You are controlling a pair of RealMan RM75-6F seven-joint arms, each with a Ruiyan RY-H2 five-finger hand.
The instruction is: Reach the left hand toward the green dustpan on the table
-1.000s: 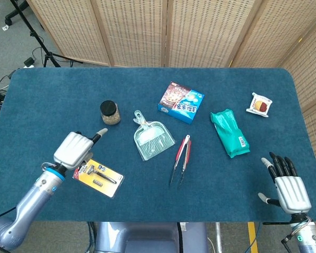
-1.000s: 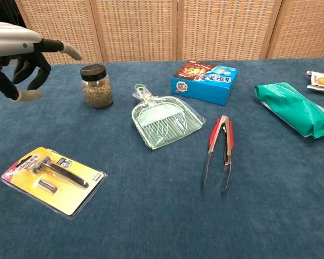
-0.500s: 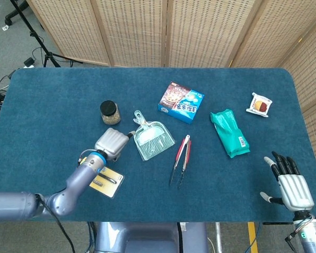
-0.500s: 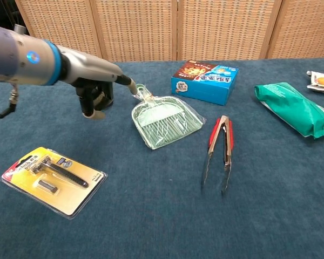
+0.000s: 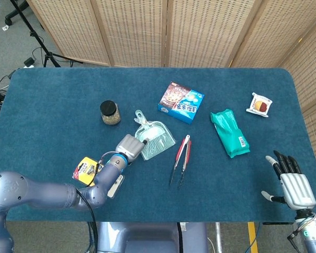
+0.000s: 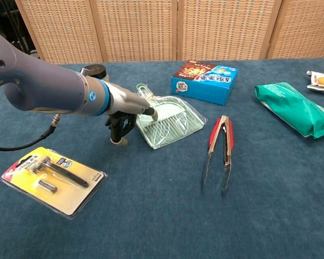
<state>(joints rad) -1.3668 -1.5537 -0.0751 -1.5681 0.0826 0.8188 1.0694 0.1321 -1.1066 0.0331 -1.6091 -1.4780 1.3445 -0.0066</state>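
The pale green dustpan (image 5: 157,136) lies near the table's middle, with its handle pointing toward the far left. My left hand (image 5: 129,145) is at its left edge. In the chest view the left hand (image 6: 125,112) stretches one finger (image 6: 149,112) over the dustpan (image 6: 175,123), while the other fingers hang curled beneath with nothing in them. I cannot tell whether the fingertip touches the pan. My right hand (image 5: 294,184) hovers at the near right corner with its fingers spread and holds nothing. The chest view does not show it.
A lidded jar (image 5: 110,112) stands left of the dustpan, and red tongs (image 5: 180,158) lie to its right. A yellow razor pack (image 6: 54,181) lies near left, partly under my forearm. A blue box (image 5: 181,102), a green packet (image 5: 229,133) and a snack packet (image 5: 259,104) lie further right.
My left hand has swept right from the near left of the table, past the jar, to the dustpan's left edge. The right hand has barely moved.
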